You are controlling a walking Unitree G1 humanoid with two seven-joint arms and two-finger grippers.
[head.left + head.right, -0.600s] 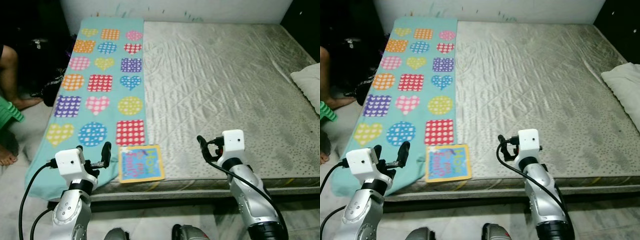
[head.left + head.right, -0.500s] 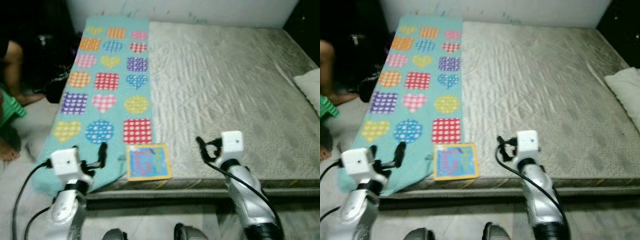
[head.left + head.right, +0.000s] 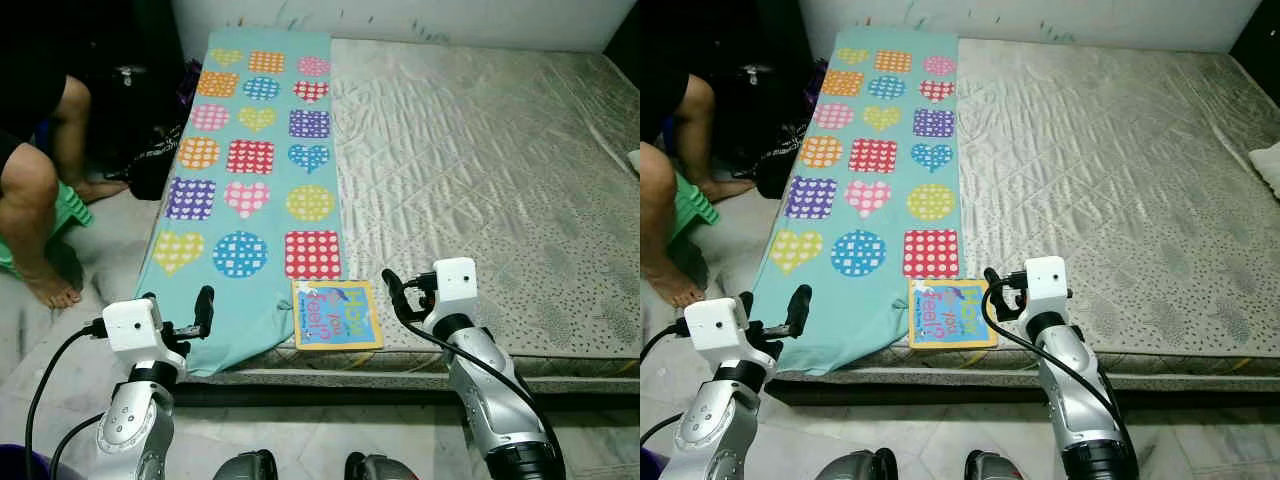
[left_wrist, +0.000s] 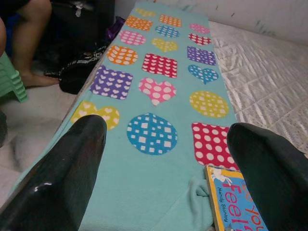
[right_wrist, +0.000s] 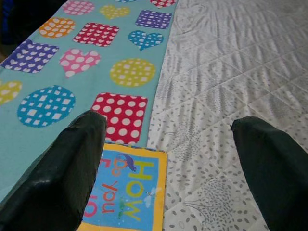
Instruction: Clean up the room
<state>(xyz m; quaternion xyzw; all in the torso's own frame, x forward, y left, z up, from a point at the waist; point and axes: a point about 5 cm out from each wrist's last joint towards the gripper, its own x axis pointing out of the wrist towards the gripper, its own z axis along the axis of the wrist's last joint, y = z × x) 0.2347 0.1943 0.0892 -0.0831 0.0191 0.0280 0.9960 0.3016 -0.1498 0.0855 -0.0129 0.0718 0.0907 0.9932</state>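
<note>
the book (image 3: 336, 314), a thin picture book with a yellow border and a blue cover, lies flat at the near edge of the mattress (image 3: 480, 160), its near side almost at the mattress rim. its left edge touches or just overlaps the turquoise towel (image 3: 250, 180), which is printed with dotted hearts, circles and squares and runs from the far wall down the left side of the mattress; the towel's near left corner hangs over the mattress edge, so that part is hard to follow. the cover lettering is only partly legible, and in the wrist views the book is cut off by the frame.

the left gripper (image 3: 180, 318) hovers near the towel's hanging corner, left of the book, its two black fingers spread wide and holding nothing. the right gripper (image 3: 398, 296) hovers just right of the book over the grey quilted mattress, fingers likewise wide apart and empty.

at the far right a white pillow (image 3: 1268, 165) is mostly cut off by the frame. on the left a person's bare legs (image 3: 35, 200) show beside a green stool (image 3: 68, 208), the rest of the person out of frame. dark bags (image 3: 150, 165) sit in shadow beside the bed, too dim to make out.
</note>
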